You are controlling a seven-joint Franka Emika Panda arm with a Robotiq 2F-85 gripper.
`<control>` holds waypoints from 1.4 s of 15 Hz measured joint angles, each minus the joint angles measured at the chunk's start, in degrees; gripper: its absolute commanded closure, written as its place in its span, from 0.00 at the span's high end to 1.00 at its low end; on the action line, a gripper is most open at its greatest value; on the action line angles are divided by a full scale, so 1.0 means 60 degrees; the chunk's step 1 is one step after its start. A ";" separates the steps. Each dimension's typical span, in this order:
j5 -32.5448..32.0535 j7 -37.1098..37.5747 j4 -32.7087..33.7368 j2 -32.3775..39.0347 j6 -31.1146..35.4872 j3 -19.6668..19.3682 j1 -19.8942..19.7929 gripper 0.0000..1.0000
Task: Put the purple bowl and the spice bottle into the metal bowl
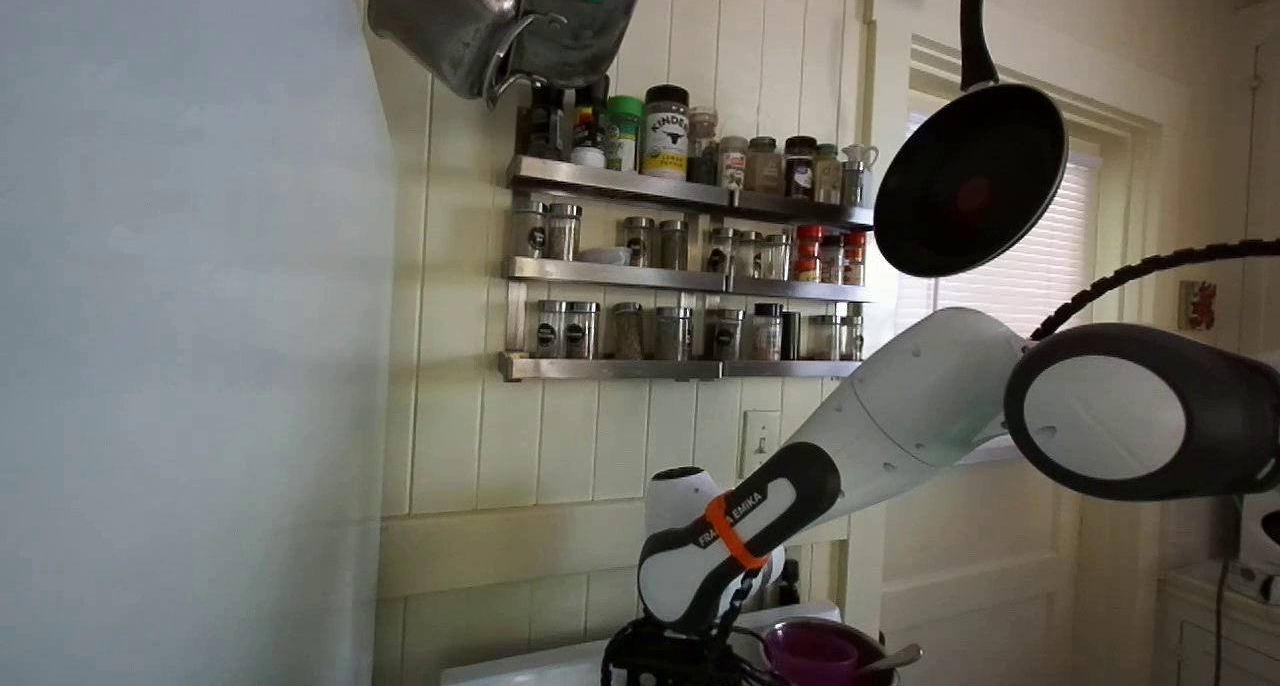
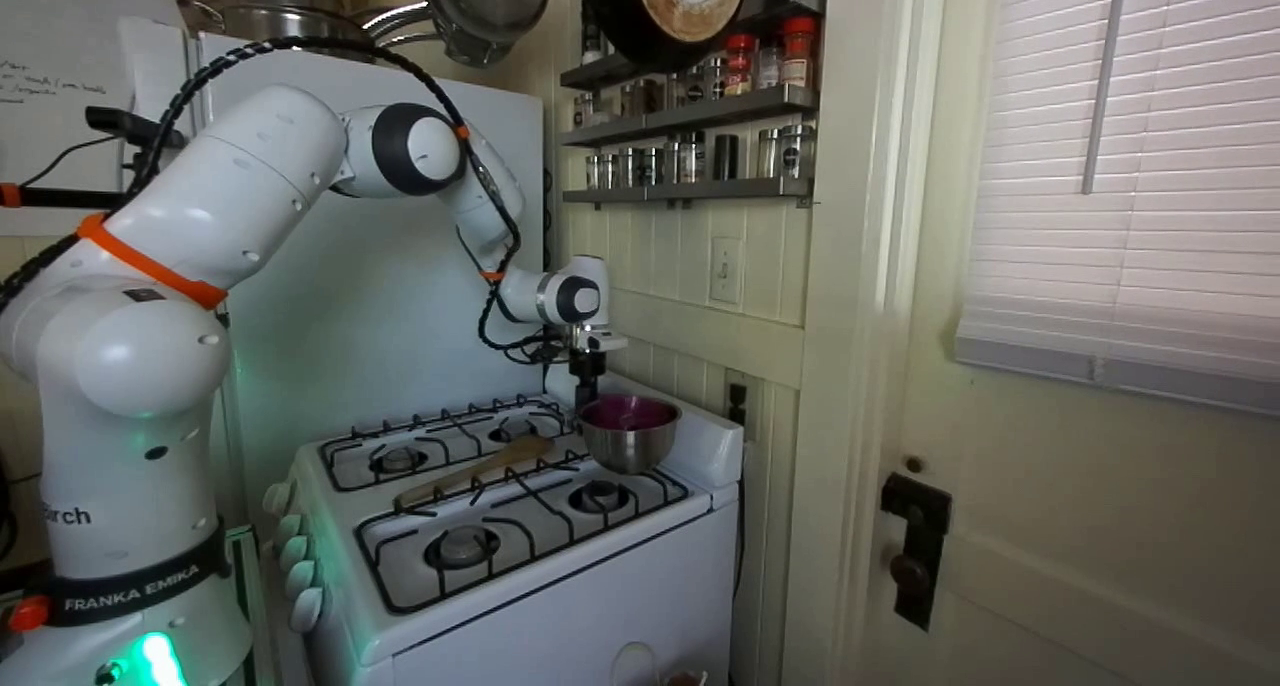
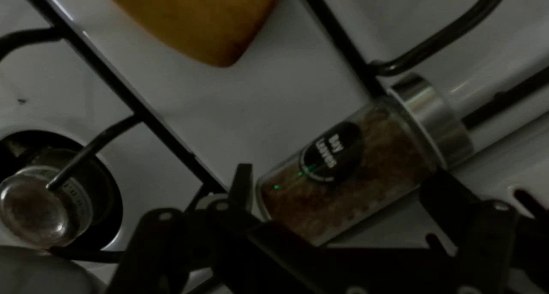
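One of the two transfers looks finished: the purple bowl sits inside the metal bowl on the stove, with a spoon jutting past the metal bowl's rim. The second is left to do. The spice bottle, labelled Bay Leaves, lies on its side outside the metal bowl, seen in the wrist view across the space within the gripper, which in an exterior view stands just beside the metal bowl. The jaws are spread wide, one near the spice bottle's base, one near its lid; whether either touches it cannot be told. The task seems about half done: a firm grip, a lift over the metal bowl's rim and a release inside would complete it.
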 measured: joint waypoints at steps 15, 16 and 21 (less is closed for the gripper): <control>-0.0015 0.1850 0.0161 0.0122 0.0069 0.0028 0.0113 0.31; -0.0059 0.1989 0.0161 0.0121 0.0085 0.0015 0.0153 0.30; -0.0495 0.2343 -0.0062 -0.0153 0.0804 -0.0073 0.0430 0.26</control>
